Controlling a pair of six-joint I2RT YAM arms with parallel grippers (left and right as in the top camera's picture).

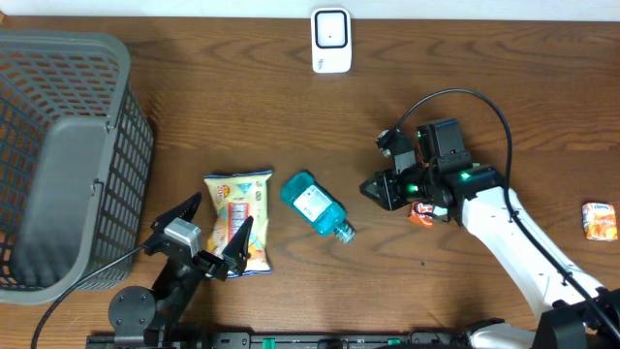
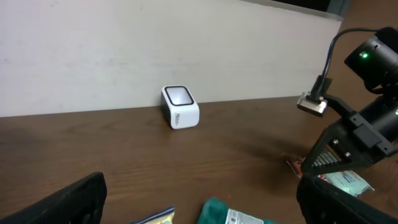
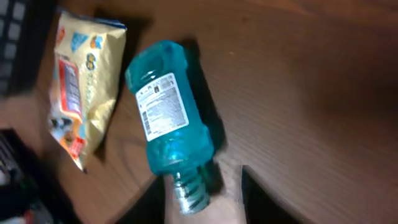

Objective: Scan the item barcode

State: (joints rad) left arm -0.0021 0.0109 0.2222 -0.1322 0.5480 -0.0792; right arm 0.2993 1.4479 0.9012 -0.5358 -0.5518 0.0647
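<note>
A blue bottle (image 1: 312, 204) lies on its side near the middle of the wooden surface (image 1: 194, 116). Its white label faces up and its capped neck points toward the right arm. Just to its left, with a narrow gap between them, a yellow snack bag (image 1: 237, 218) lies flat.

The right gripper (image 1: 373, 189) hangs near the bottle's neck end, up and to the side of the cap. Its fingers are partway apart and hold nothing. In the right wrist view the ridged cap shows between the two dark fingers (they are blurred there, so I cannot tell whether either one touches it). A small orange packet (image 1: 421, 215) lies on the surface, partly covered by this arm. A second orange packet (image 1: 601, 220) sits well apart at the far right edge.

The left gripper (image 1: 215, 225) is spread wide and empty over the near end of the snack bag. One finger reaches out past the bag's left edge and the other is above the bag.

The white barcode scanner (image 1: 329, 39) stands at the far edge of the surface by the wall, well apart from the bottle. A grey mesh basket (image 1: 126, 145) fills the left side.
</note>
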